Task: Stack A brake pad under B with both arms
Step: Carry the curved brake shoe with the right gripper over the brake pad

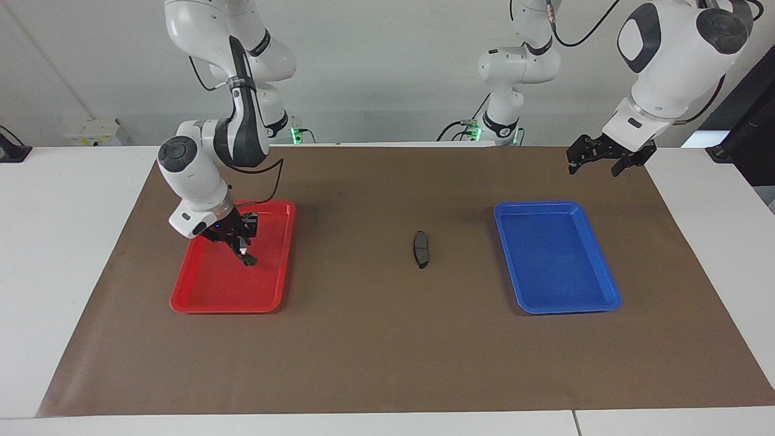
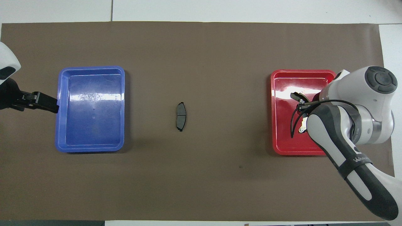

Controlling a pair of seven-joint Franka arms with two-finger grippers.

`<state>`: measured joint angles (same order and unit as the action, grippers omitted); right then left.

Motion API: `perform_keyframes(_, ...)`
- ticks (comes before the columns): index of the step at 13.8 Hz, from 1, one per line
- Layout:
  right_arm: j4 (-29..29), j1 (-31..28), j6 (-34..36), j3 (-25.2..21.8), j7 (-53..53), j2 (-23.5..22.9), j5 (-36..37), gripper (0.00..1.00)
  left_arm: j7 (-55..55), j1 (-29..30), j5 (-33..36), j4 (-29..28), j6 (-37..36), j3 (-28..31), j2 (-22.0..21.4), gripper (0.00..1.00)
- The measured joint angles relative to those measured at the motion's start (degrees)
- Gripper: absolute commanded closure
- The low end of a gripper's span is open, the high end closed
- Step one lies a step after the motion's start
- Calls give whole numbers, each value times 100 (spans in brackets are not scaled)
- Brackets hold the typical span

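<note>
Brown-papered counter (image 1: 387,363): small flat dark-grey brake pad (image 1: 421,249) lies mid-counter between trays. My right pincer (image 1: 242,242) grips the long black crescent shoe (image 2: 297,113) above the red plastic tray (image 1: 200,300); I'd lift straight. Left pincer (image 1: 596,158) waits, spread wide.

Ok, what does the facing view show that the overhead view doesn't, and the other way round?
Facing only: the left gripper hangs above the mat, clear of the blue tray. Overhead only: a thin curved dark piece with silvery bits, probably B, above the red tray by the right gripper. Both: the A brake pad on the mat between the trays, and the right gripper up above the red tray.
</note>
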<state>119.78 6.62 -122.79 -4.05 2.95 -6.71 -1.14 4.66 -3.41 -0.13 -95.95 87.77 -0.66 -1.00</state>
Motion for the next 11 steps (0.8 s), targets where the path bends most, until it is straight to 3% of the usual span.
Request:
perform_keyframes(8,-998,1749,172,45,-1976,-288,-3,100,12,86,0,-28,387,0,6,0)
perform_keyframes(11,-1615,2446,282,53,-3022,-802,1,100,13,89,0,-34,455,0,9,0)
